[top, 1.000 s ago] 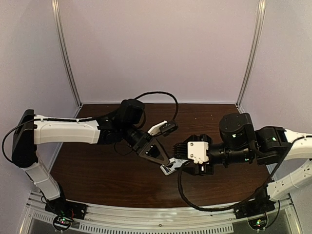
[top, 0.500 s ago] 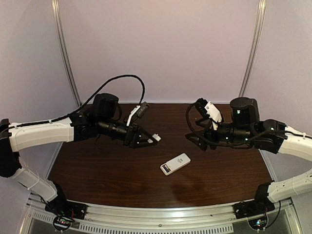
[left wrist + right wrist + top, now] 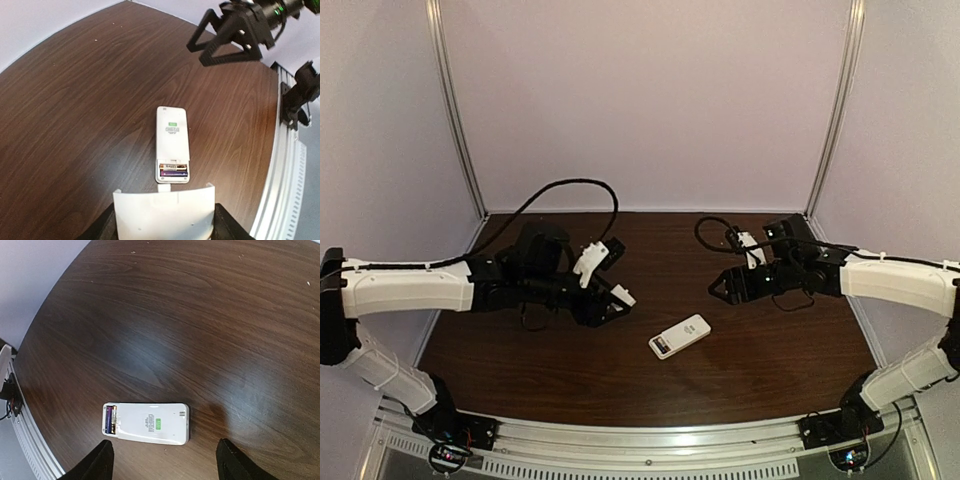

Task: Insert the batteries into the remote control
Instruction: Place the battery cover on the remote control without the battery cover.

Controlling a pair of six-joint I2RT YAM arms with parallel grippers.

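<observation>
Left gripper [image 3: 615, 301] pinches a flat white plastic piece [image 3: 164, 212]; right gripper [image 3: 723, 289], two o'clock from the slim white plastic remote control [image 3: 680, 336], gapes wide.

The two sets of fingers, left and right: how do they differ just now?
The left fingers clamp a flat white plastic piece; the right fingers stand open and empty. The left fingers face the remote control's open end, where the batteries sit; the right fingers see it crosswise. Both hang above the table, apart from the remote control.
</observation>
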